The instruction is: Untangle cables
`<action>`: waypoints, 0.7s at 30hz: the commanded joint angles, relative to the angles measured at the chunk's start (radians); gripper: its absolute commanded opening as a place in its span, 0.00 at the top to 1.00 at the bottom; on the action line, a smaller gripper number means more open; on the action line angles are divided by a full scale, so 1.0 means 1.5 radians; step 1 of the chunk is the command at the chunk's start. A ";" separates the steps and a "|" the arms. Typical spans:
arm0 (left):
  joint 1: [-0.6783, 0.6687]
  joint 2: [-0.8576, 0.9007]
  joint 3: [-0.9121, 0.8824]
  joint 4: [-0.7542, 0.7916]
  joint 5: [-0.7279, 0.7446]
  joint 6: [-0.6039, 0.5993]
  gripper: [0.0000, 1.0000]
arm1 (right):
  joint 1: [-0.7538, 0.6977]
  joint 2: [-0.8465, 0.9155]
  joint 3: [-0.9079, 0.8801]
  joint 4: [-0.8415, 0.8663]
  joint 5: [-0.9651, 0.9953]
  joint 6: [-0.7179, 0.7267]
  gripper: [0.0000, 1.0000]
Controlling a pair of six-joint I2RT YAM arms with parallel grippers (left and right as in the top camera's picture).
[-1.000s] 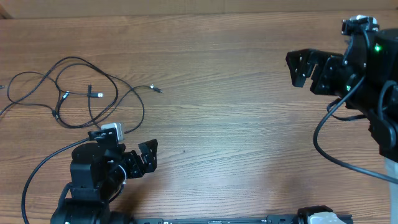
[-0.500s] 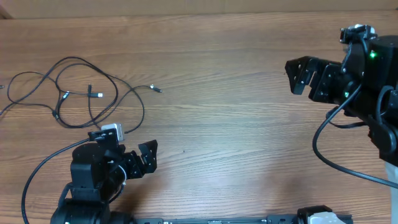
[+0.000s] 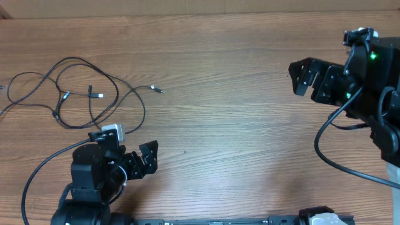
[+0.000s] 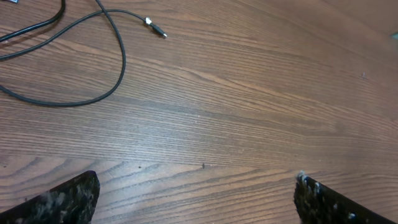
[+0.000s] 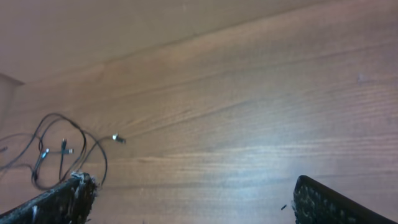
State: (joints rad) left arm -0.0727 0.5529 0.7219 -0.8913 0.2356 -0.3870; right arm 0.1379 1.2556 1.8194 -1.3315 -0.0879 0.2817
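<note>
Left end effector (image 3: 145,159) wide open, empty, right end effector (image 3: 302,77) likewise (cables (image 4: 124,59) untouched)

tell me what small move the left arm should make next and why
Probably ease the left fingers forward and to the left, toward the cables. They are open and empty and sit just short of the loose tangle, whose nearest loop shows ahead in the left wrist view. The right fingers, also open, are far across the table.
</note>
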 commanded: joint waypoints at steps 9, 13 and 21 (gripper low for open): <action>-0.004 0.002 -0.001 0.003 -0.007 -0.002 0.00 | 0.002 -0.002 -0.004 0.054 0.039 0.001 0.00; -0.004 0.002 -0.001 0.003 -0.007 -0.002 0.00 | 0.002 -0.029 -0.058 0.153 0.071 0.001 0.00; -0.004 0.002 -0.001 0.003 -0.007 -0.002 0.00 | 0.001 -0.151 -0.272 0.508 0.136 -0.005 0.00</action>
State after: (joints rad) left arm -0.0727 0.5529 0.7219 -0.8917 0.2352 -0.3870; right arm 0.1383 1.1229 1.5200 -0.7097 0.0509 0.2840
